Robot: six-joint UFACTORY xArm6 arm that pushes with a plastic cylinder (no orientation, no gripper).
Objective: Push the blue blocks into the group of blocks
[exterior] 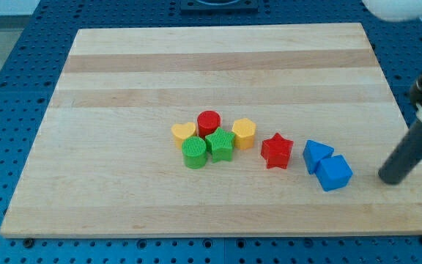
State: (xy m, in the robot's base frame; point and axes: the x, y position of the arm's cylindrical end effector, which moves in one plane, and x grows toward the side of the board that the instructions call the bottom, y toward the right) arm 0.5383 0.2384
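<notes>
Dark rod leans, my tip (389,178) right of blue cube (335,174).

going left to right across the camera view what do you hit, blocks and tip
yellow heart → green cylinder → red cylinder → green star → yellow hexagon → red star → blue triangle → blue cube → my tip

Evenly and brightly lit from above, with no harsh glare on the pale wooden board (218,66). Only short, soft shadows under the blocks, such as at the foot of the blue cube (335,174) and the red star (276,151). Sharp focus across the centre; slightly soft on the dark rod (409,154) at the view's right. White blur at the top right corner.
</notes>
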